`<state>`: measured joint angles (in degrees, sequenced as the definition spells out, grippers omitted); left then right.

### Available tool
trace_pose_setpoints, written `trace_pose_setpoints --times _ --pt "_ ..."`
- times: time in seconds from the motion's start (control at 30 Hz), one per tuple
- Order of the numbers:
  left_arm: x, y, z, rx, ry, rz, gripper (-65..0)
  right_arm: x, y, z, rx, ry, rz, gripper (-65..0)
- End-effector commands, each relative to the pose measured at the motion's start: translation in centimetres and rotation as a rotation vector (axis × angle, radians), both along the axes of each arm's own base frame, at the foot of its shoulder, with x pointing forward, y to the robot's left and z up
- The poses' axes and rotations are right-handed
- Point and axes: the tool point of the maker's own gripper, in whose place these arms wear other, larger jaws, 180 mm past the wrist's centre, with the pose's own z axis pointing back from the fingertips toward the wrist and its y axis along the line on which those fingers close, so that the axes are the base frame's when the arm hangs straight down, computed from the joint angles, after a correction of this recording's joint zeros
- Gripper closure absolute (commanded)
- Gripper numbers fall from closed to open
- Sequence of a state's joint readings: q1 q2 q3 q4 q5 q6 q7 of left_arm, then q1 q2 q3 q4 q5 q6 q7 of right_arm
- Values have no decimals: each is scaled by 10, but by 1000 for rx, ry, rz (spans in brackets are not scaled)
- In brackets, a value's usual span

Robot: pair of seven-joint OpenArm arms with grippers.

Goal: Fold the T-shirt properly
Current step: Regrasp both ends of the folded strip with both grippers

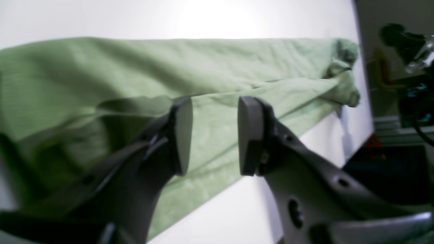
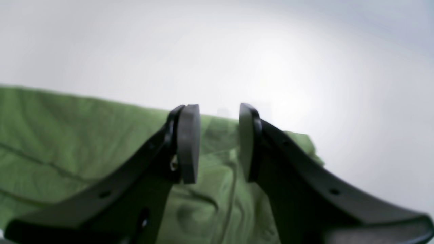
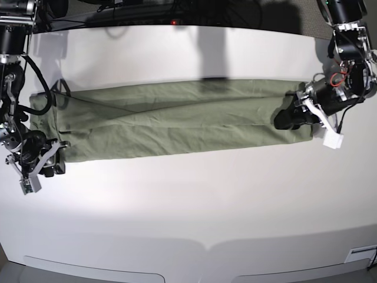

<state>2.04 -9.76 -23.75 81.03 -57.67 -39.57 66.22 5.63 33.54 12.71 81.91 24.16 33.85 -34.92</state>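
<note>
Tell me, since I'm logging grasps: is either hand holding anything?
No. Left hand and right hand are open above the T-shirt.

Two dark arms, low at opposite ends. Left arm's black two-fingered gripper [image 1: 215, 135] tilted inward, grey pads [image 1: 249, 135] parted, nothing between. Right arm's matching black gripper [image 2: 218, 142] likewise spread, pads [image 2: 188, 142] apart, nothing gripped.

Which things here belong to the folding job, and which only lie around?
Belong to the job:
- T-shirt, folded into a long strip
- left hand, open
- right hand, open

Just there:
- white table
- cables by the right arm
</note>
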Motion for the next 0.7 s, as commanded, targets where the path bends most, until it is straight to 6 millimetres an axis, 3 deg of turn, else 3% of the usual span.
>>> trace_pose_setpoints --times 0.0,0.13,0.27,0.47,0.67 --pt "9 -3 16 -29 -56 3 -223 2 -6 10 -24 -21 5 -199" --pt "3 -23 11 -80 -36 -1 -223 -19 -4 -19 -48 59 3 -199" --pt "-11 -33 -11 -35 27 -7 -223 -43 2 -49 -64 129 3 -199" --pt "-18 -10 -38 129 34 66 -223 -54 29 -77 33 151 -8 -199" --pt "-19 4 -48 216 43 66 -223 -65 38 -115 94 202 -53 -199"
